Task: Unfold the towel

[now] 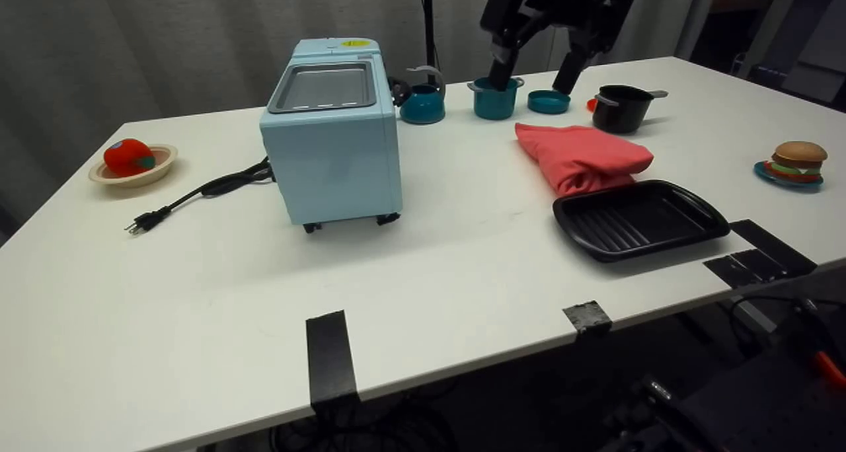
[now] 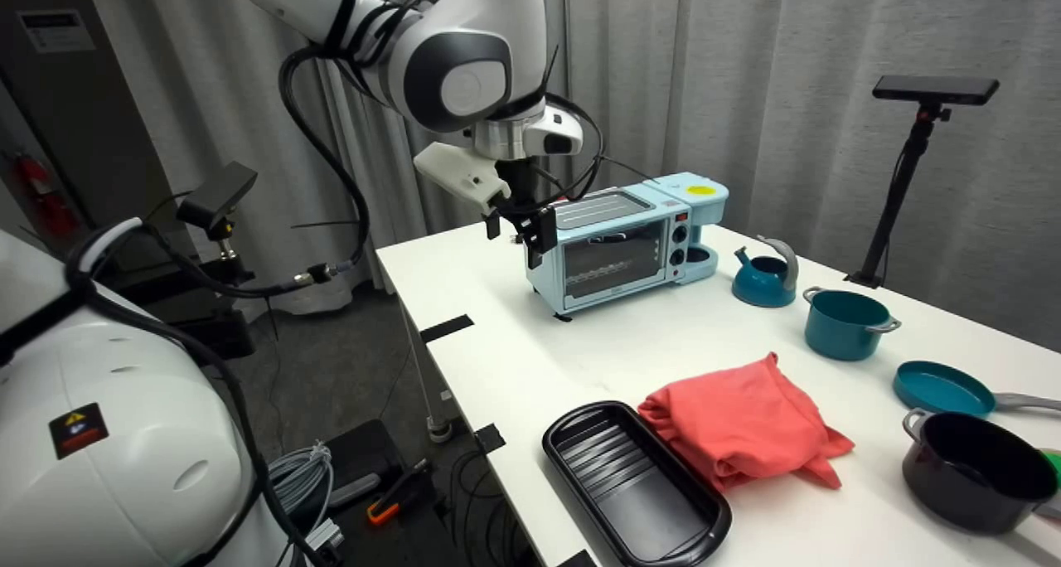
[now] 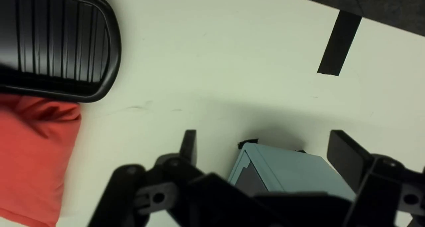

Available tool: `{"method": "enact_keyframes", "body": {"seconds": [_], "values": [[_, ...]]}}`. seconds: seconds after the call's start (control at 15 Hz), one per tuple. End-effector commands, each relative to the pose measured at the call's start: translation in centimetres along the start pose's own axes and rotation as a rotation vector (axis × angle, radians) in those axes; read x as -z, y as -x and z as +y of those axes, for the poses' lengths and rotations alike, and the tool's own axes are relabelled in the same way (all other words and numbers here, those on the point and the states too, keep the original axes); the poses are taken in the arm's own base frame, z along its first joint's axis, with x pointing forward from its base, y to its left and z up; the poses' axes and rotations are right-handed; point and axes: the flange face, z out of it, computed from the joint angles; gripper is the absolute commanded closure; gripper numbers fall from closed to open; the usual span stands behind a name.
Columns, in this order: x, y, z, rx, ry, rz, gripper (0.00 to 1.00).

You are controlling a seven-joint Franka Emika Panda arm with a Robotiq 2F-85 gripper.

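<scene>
The red towel (image 1: 581,153) lies folded and bunched on the white table, with a crumpled fold on its tray side. It also shows in an exterior view (image 2: 746,422) and, cut off, at the left edge of the wrist view (image 3: 31,164). My gripper (image 3: 264,134) is open and empty, its two fingers wide apart. It hangs high above the table near the end of the toaster oven, off to the side of the towel and not touching it. It also shows in both exterior views (image 1: 534,82) (image 2: 515,237).
A black ridged tray (image 2: 638,484) sits against the towel's edge. The light blue toaster oven (image 1: 334,168) stands beneath the gripper. A teal pot (image 2: 844,327), kettle (image 2: 763,281), pan (image 2: 941,387) and black pot (image 2: 974,467) stand beyond the towel. A toy burger (image 1: 796,161) lies farther off.
</scene>
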Motion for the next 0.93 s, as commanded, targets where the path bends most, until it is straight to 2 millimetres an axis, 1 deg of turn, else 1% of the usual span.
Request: {"method": "enact_keyframes", "body": {"seconds": [0.0, 0.07, 0.27, 0.4, 0.6, 0.87], "values": [[0.2, -3.6, 3.2, 0.024, 0.030, -0.027, 0.00], [0.1, -4.5, 4.3, 0.025, 0.043, -0.028, 0.00], [0.0, -7.0, 8.5, 0.011, 0.085, -0.036, 0.00], [-0.3, -8.1, 11.5, -0.013, 0.108, -0.053, 0.00], [-0.8, -8.7, 16.1, -0.061, 0.134, -0.082, 0.00], [-1.9, -8.4, 21.6, -0.135, 0.147, -0.119, 0.00]]}}
